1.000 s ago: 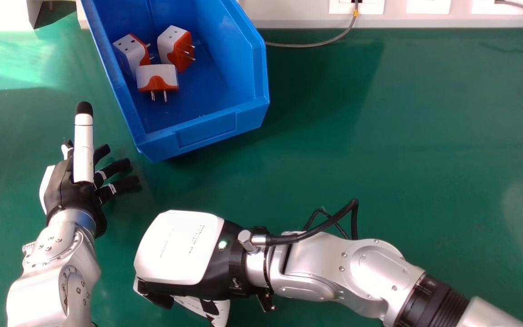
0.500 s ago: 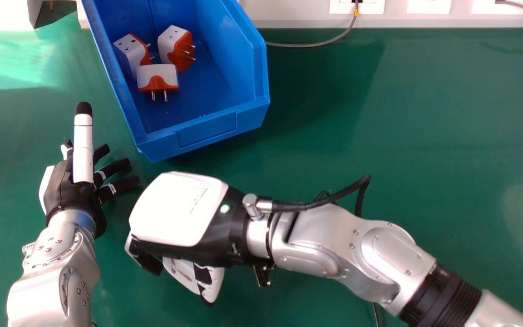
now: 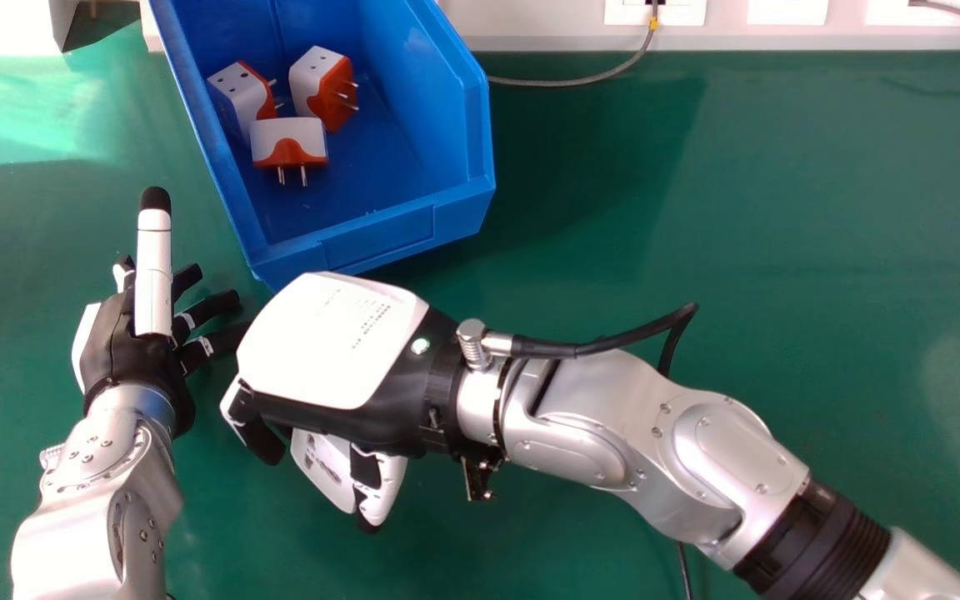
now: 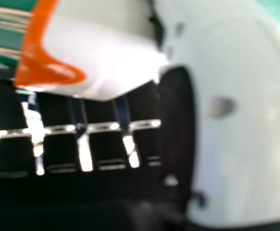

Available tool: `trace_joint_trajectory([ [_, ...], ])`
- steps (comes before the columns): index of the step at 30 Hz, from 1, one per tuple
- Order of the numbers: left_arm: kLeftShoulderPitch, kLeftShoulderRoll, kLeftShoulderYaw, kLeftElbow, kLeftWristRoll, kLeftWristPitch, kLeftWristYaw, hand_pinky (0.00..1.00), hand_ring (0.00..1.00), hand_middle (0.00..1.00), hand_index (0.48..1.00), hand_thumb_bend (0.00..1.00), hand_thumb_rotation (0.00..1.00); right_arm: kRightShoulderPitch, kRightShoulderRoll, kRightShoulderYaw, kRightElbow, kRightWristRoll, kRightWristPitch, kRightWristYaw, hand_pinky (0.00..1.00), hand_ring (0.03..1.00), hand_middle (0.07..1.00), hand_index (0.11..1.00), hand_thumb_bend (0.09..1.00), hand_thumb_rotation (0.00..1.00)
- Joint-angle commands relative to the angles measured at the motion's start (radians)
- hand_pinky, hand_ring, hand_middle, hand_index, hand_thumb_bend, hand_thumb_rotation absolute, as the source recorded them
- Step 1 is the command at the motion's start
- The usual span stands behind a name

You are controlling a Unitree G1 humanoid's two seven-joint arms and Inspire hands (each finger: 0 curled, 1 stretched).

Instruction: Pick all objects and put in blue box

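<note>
Blue box: the blue box (image 3: pixel 388 233) sits toward the far edge of the green worktop (image 3: pixel 738 208), left of the middle, turned slightly. Its near wall faces me.
Adapters inside: three, clustered toward the left wall: the left adapter (image 3: pixel 234 90), the right adapter (image 3: pixel 308 82) and the near adapter (image 3: pixel 288 143), whose prongs point at the near wall. I count those as done.
Adapter in hand: the held adapter (image 4: pixel 101 53), white with an orange prong end, is out of the box. By my reading this is the fourth, and I can't tell if others wait elsewhere.
Right hand: my right hand (image 3: pixel 326 342) has its fingers bent, pinching that adapter against the thumb. Its back covers the box's near left corner in the head view; I can't judge the height between them.
Left hand: my left hand (image 3: pixel 126 346) rests idle beside the box's left wall, fingers spread.
Near wall: I'd want to lift over it with prongs clear; too low and the adapter could snag.
Open room: the box floor has space at the right and near end, so I'd release there, keeping my knuckles off the left hand.
</note>
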Motion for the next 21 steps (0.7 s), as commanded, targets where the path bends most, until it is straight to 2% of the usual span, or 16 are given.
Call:
trace_joint_trajectory([
  [1, 0.017, -0.005, -0.010, 0.007, 0.009, 0.013, 0.003, 0.69, 0.77, 0.91, 1.000, 0.80, 0.94, -0.026, 0.012, -0.028, -0.032, 0.028, 0.001, -0.016, 0.33, 0.386, 0.484, 0.534, 0.513, 0.00],
  [6, 0.015, -0.004, -0.015, 0.018, 0.014, 0.001, 0.008, 0.71, 0.77, 0.90, 1.000, 0.80, 0.94, -0.053, 0.010, -0.065, -0.032, 0.046, 0.012, -0.004, 0.32, 0.382, 0.475, 0.540, 0.512, 0.00],
  [10, 0.017, -0.006, -0.016, 0.016, 0.014, -0.003, 0.014, 0.70, 0.78, 0.91, 1.000, 0.79, 0.94, -0.069, 0.006, -0.102, -0.032, 0.067, 0.021, -0.007, 0.34, 0.384, 0.480, 0.542, 0.512, 0.00],
  [13, 0.016, -0.009, -0.010, 0.013, 0.008, 0.006, 0.019, 0.70, 0.78, 0.91, 1.000, 0.79, 0.94, -0.079, 0.008, -0.151, -0.020, 0.092, 0.027, -0.052, 0.34, 0.386, 0.481, 0.542, 0.512, 0.00],
  [19, 0.012, -0.009, 0.001, 0.016, -0.010, 0.014, 0.011, 0.68, 0.77, 0.90, 1.000, 0.79, 0.94, -0.091, 0.014, -0.197, 0.006, 0.111, 0.040, -0.107, 0.30, 0.393, 0.476, 0.529, 0.514, 0.00],
  [21, 0.011, -0.008, 0.002, 0.017, -0.012, 0.016, 0.009, 0.68, 0.78, 0.91, 1.000, 0.79, 0.94, -0.096, 0.015, -0.209, 0.014, 0.125, 0.045, -0.109, 0.29, 0.389, 0.471, 0.526, 0.515, 0.00],
])
